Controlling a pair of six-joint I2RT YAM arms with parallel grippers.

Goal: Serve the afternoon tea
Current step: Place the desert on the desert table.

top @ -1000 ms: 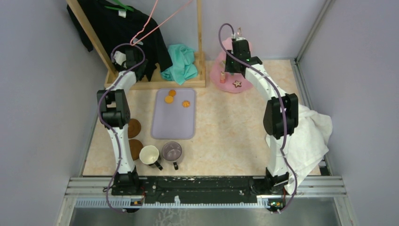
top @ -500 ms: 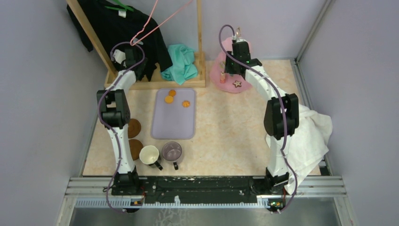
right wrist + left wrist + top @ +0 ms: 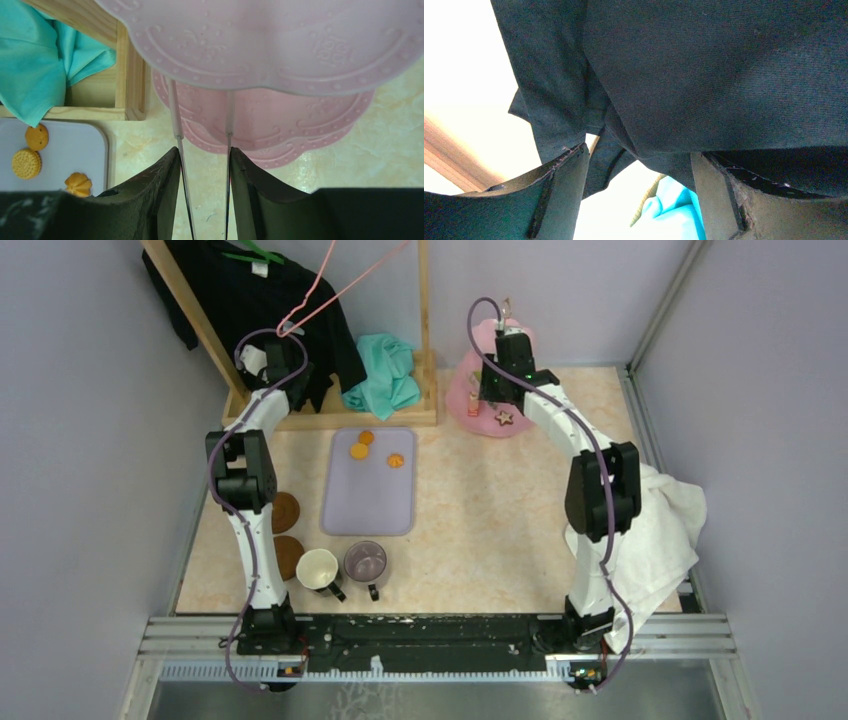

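Observation:
The pink three-tier stand (image 3: 462, 398) is at the back right, with a star cookie (image 3: 505, 418) on its top tier. My right gripper (image 3: 497, 390) hangs over it, shut on thin tongs (image 3: 228, 120). The two prongs run from my right gripper (image 3: 202, 155) up under the top tier of the stand (image 3: 280, 45), and I see nothing between them. Three orange sweets (image 3: 366, 438) lie on a lilac tray (image 3: 368, 505). The cream mug (image 3: 317, 568), purple mug (image 3: 365, 562) and two brown coasters (image 3: 284, 510) sit at the near left. My left gripper (image 3: 290, 375) is open against a black garment (image 3: 724, 75).
A wooden rack (image 3: 330, 418) with the black garment and a teal cloth (image 3: 385, 375) fills the back left. The teal cloth (image 3: 674, 210) shows between my left fingers. A white towel (image 3: 655, 530) hangs off the right edge beside the right arm.
My right gripper has edged slightly toward the near side over the stand, still holding the tongs. The left arm has not moved.

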